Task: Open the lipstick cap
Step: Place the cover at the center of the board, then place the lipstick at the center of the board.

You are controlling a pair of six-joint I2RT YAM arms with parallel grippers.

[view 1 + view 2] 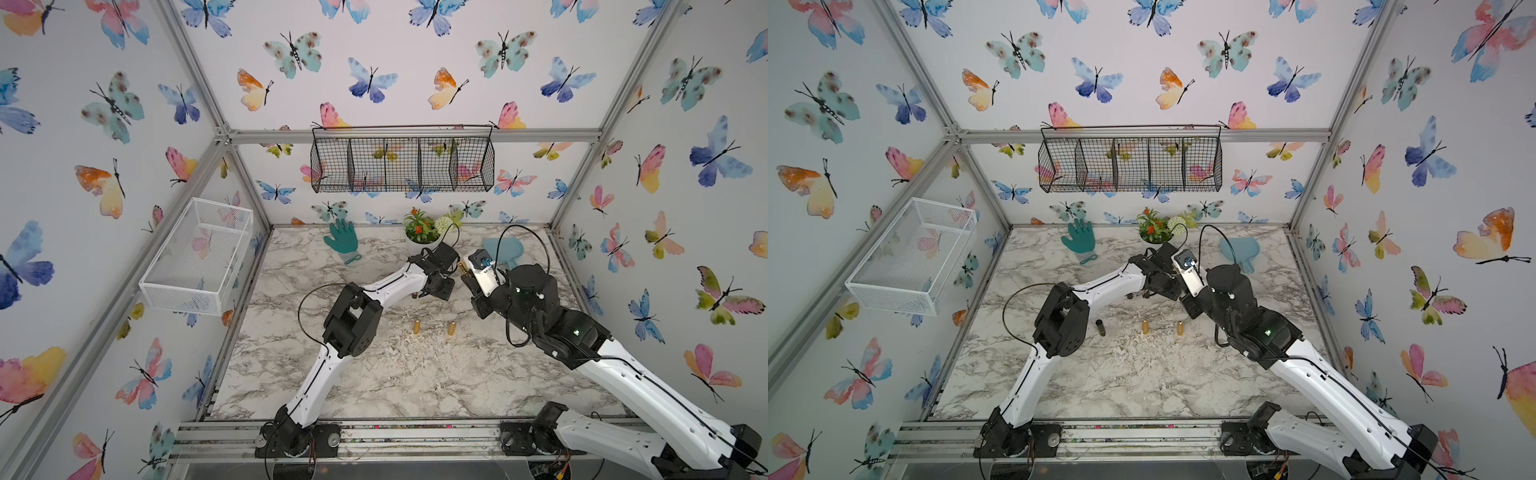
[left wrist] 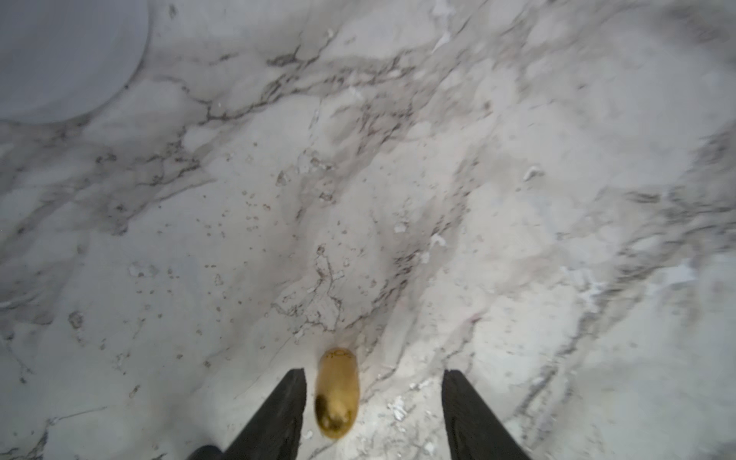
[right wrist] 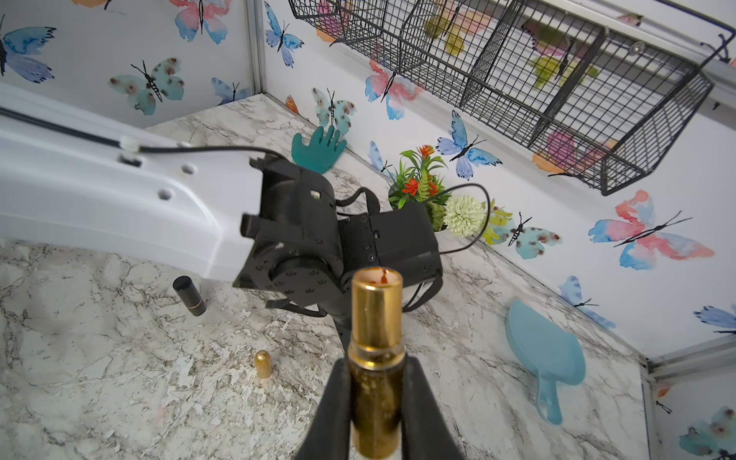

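Note:
My right gripper (image 3: 376, 402) is shut on the gold lipstick (image 3: 376, 318). The tube stands uncapped, with red showing inside its open top. In a top view this gripper (image 1: 463, 272) hovers above the table's far middle. The gold bullet-shaped cap (image 2: 336, 394) shows blurred between the open jaws of my left gripper (image 2: 374, 398). It sits close to one black finger (image 2: 278, 418), and no finger grips it. In a top view the left gripper (image 1: 417, 294) points down at the marble table (image 1: 374, 374), just left of the right gripper.
Two gold caps (image 1: 417, 327) (image 1: 451, 328) and a black lipstick tube (image 1: 1100, 327) stand mid-table. At the back are a green glove (image 1: 341, 241), a flower pot (image 1: 422, 230) and a blue scoop (image 1: 505, 249). A white wire basket (image 1: 195, 257) hangs left, a black one (image 1: 401, 164) on the back wall.

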